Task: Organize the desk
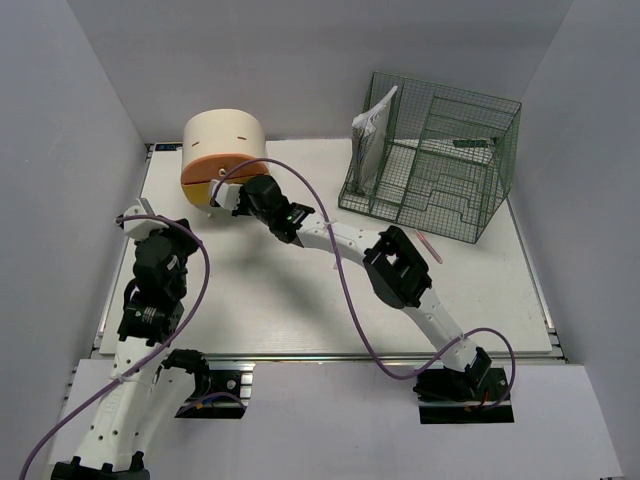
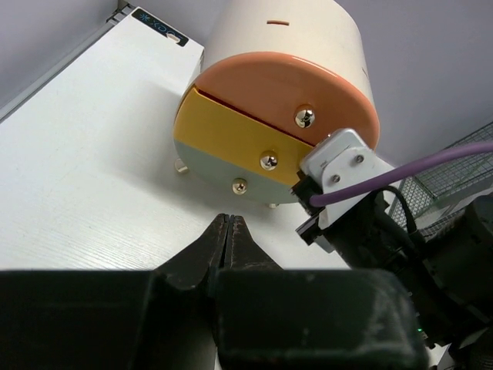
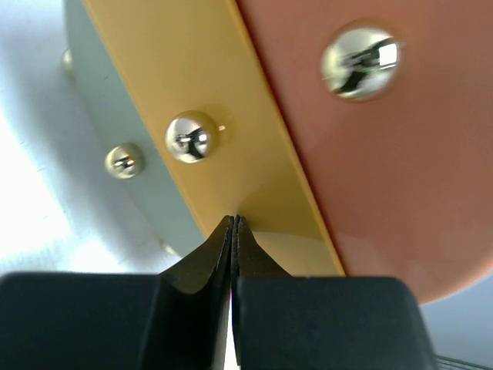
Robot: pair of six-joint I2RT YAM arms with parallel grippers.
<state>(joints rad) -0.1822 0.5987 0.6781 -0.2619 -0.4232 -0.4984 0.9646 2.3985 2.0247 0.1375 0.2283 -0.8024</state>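
Note:
The white desk [image 1: 300, 300] carries a cream-and-orange round drawer box [image 1: 222, 140] at its back left. The box's front shows an orange, a yellow and a grey drawer, each with a metal knob. My right gripper [image 3: 233, 220] is shut and holds nothing. Its tips touch the yellow drawer [image 3: 231, 100] just right of that drawer's knob [image 3: 191, 137]. My left gripper [image 2: 229, 218] is shut and empty, high over the desk a short way in front of the box [image 2: 285, 85]. In the top view it sits at the left [image 1: 145, 222].
A green wire rack [image 1: 440, 150] stands at the back right with a white packet [image 1: 370, 135] leaning in its left slot. A pink pen [image 1: 428, 246] lies on the desk in front of the rack. The right arm's wrist [image 2: 347, 166] is just right of the left gripper.

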